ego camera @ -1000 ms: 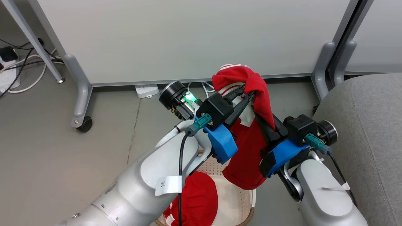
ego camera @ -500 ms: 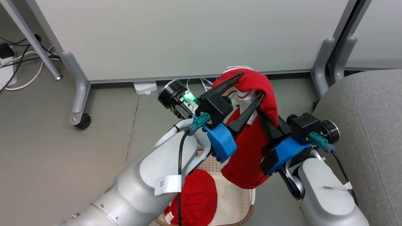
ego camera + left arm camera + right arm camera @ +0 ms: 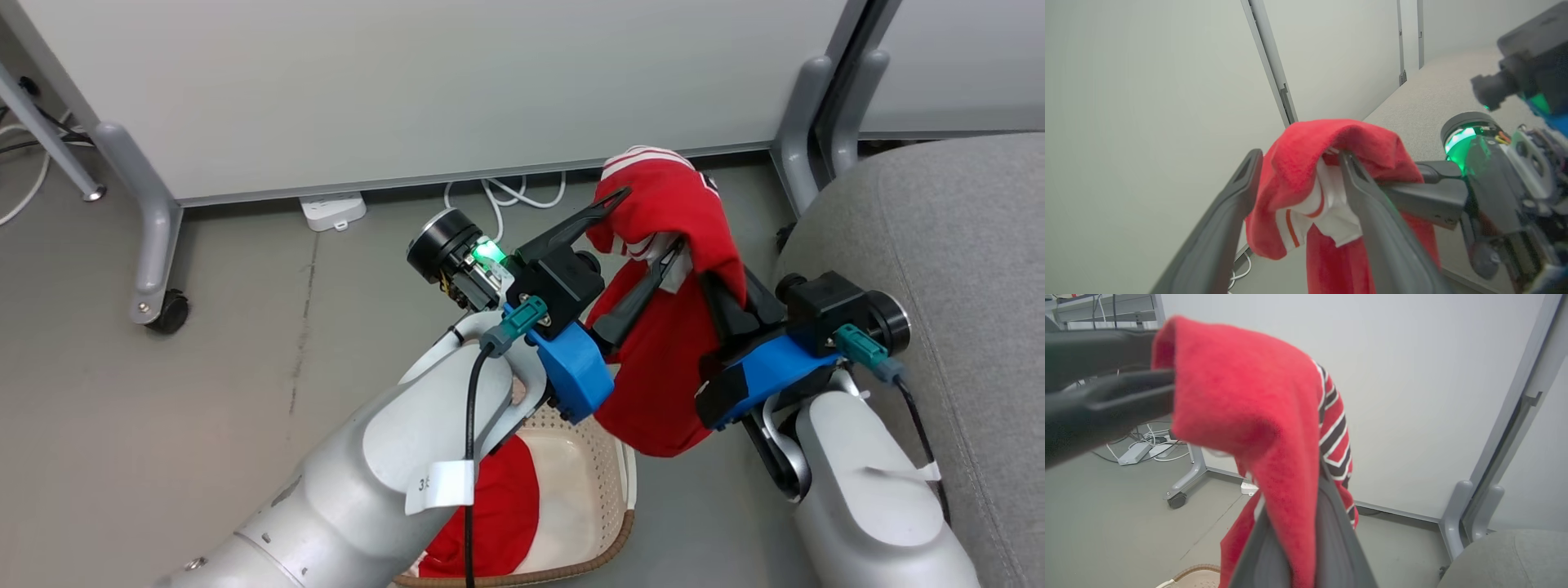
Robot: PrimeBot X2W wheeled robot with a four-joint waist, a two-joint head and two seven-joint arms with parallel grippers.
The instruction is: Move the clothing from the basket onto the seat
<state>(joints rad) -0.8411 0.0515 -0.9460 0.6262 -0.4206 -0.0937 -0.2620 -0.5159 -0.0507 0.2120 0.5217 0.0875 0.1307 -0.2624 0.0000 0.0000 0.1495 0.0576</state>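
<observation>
Pinched red jersey (image 3: 665,367) in closed right end effector (image 3: 718,282); draped it loosely between fingers of wide-open left end effector (image 3: 651,219). Hung over grey floor (image 3: 204,367), between basket (image 3: 616,482) and seat (image 3: 939,245).

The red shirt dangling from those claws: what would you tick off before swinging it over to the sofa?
1. Right gripper shut on the shirt: ok.
2. Left gripper open: ok.
3. Left gripper free of fabric: not ok, the shirt lies between its fingers.
4. Shirt's hem clear of the basket: cannot tell.
5. Sofa close beside the right gripper: ok.
6. Basket emptied: not ok, another red garment lies inside.
</observation>
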